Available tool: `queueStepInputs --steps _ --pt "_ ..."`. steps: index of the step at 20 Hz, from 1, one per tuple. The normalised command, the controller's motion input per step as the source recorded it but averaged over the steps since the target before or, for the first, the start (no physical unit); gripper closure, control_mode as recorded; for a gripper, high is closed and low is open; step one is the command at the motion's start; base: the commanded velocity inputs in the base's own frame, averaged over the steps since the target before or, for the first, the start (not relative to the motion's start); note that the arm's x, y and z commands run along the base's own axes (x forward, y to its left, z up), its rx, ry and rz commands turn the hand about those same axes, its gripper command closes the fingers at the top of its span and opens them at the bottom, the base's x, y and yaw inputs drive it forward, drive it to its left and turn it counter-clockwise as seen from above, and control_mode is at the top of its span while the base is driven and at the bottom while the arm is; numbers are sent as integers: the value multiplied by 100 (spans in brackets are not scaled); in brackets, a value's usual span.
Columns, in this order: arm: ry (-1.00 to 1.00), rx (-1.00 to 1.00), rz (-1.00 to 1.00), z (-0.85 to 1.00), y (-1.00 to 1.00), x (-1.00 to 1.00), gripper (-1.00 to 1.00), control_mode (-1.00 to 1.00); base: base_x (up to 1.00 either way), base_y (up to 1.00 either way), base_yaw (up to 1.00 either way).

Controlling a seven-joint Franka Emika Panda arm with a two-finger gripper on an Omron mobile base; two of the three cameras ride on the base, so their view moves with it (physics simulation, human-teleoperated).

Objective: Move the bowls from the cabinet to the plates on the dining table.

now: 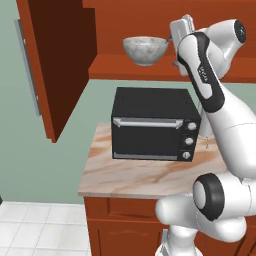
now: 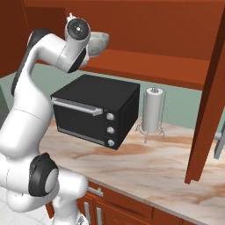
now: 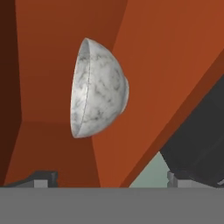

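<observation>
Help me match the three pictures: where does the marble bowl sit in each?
Left base view: marble bowl top centre, on the cabinet shelf.
Right base view: upper left, half hidden behind the arm's wrist.
Hand view: centre-left, rolled sideways.
Shared landmark: black oven beneath the shelf.

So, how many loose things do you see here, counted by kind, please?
White-grey marbled round bowl: 1
Black toaster oven: 1
White paper towel roll on a wire stand: 1
Total: 3
</observation>
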Motion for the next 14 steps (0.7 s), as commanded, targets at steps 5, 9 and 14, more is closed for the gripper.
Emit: queueStepInputs --steps 5,9,14 --pt "0 0 0 -2 1 25 -100 -100 0 0 0" --pt "0 0 0 -6 3 27 -100 -100 0 0 0" --pt "0 0 0 -5 1 25 -100 -100 0 0 0"
